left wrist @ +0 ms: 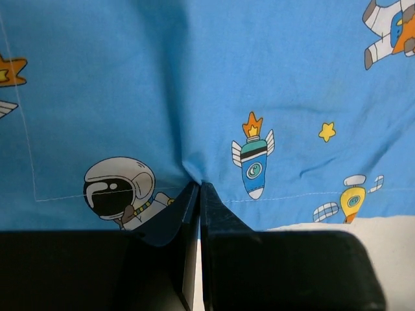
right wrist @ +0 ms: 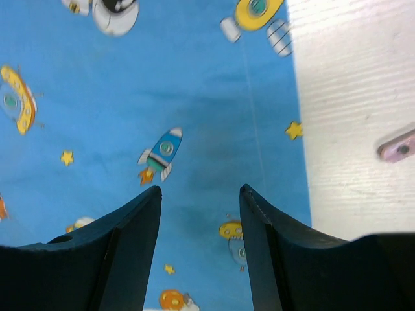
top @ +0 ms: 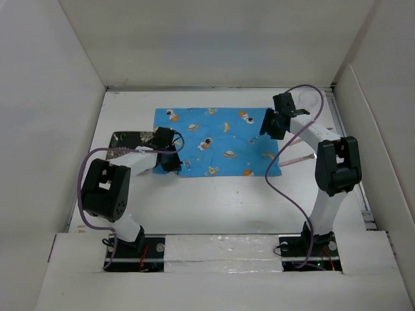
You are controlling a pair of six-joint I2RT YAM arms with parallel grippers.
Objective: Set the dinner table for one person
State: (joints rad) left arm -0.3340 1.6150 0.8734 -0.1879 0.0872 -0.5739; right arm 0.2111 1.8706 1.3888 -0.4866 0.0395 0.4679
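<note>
The white tabletop (top: 227, 201) carries a blue cartoon-printed cloth mat (top: 217, 141), lying flat at mid-table. My left gripper (top: 174, 161) is at the mat's near-left corner. In the left wrist view the jaws are closed together on a puckered fold of the mat's hem (left wrist: 198, 183). My right gripper (top: 269, 126) hovers over the mat's right side. It is open and empty, with the mat (right wrist: 194, 116) showing between its fingers (right wrist: 146, 214). A pink utensil (top: 295, 159) lies on the table just right of the mat and also shows in the right wrist view (right wrist: 397, 146).
A dark speckled flat item (top: 126, 139) lies left of the mat, partly behind the left arm. A clear round item, maybe a glass (top: 311, 98), stands at the back right. White walls enclose the table on three sides.
</note>
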